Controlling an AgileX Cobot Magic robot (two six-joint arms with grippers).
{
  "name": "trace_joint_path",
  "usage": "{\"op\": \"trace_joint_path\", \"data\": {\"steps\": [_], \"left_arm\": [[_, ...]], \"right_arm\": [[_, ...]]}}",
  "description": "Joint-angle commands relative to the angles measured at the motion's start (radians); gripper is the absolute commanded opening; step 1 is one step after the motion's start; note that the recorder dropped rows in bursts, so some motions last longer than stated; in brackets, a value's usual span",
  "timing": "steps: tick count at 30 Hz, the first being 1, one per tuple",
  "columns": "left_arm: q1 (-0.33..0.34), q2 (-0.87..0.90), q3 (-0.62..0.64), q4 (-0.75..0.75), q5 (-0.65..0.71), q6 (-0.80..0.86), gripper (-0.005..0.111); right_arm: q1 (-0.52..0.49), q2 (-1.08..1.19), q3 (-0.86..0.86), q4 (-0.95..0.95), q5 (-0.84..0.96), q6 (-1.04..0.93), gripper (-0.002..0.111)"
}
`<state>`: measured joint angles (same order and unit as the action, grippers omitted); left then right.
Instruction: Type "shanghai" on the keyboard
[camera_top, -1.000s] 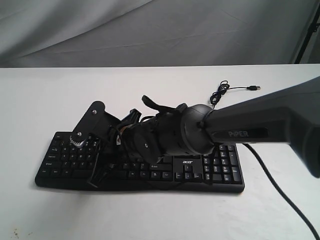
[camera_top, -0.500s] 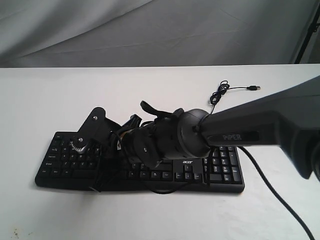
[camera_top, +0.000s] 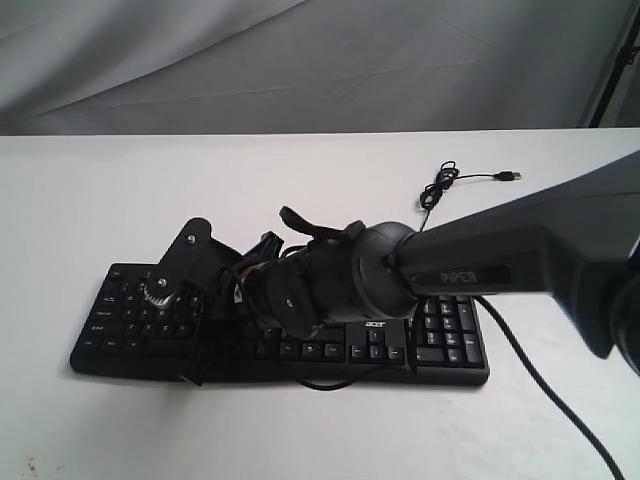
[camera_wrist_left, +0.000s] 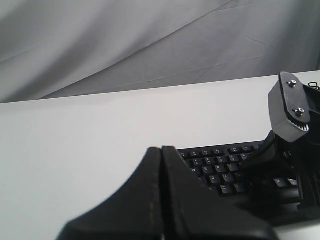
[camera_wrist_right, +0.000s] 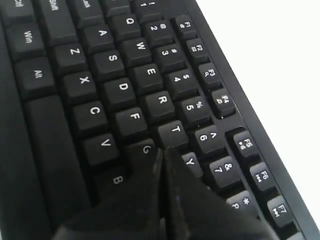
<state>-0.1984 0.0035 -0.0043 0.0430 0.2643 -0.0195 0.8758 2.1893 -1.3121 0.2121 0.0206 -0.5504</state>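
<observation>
- White counter (camera_top: 300, 170) is carrying the black keyboard (camera_top: 440, 340), which is lying toward its near side.
- Right fingers (camera_wrist_right: 140, 200) are pressing together with nothing between them, their tip sitting over the G key (camera_wrist_right: 145, 149), beside T and Y.
- Left fingers (camera_wrist_left: 145, 200) are pinching together, empty, with the keyboard lying off to their right.
- Farther back, the cable (camera_top: 440, 185) is curling on the counter before a gray cloth backdrop (camera_top: 300, 60).
</observation>
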Motion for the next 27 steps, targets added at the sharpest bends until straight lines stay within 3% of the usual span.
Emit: {"op": "trace_joint_path", "data": {"steps": [1, 9, 20, 27], "left_arm": [[-0.004, -0.003, 0.004, 0.001, -0.005, -0.003, 0.000], [-0.004, -0.003, 0.004, 0.001, -0.005, -0.003, 0.000], [-0.004, -0.003, 0.004, 0.001, -0.005, -0.003, 0.000], [-0.004, -0.003, 0.004, 0.001, -0.005, -0.003, 0.000]], "right_arm": [[-0.002, -0.005, 0.002, 0.008, 0.017, -0.003, 0.000], [0.012, -0.047, -0.048, 0.007, 0.049, -0.003, 0.000], [0.090, 0.127, -0.341, 0.000, 0.107, -0.024, 0.000], [0.092, 0.172, -0.372, 0.004, 0.102, -0.026, 0.000]]}}
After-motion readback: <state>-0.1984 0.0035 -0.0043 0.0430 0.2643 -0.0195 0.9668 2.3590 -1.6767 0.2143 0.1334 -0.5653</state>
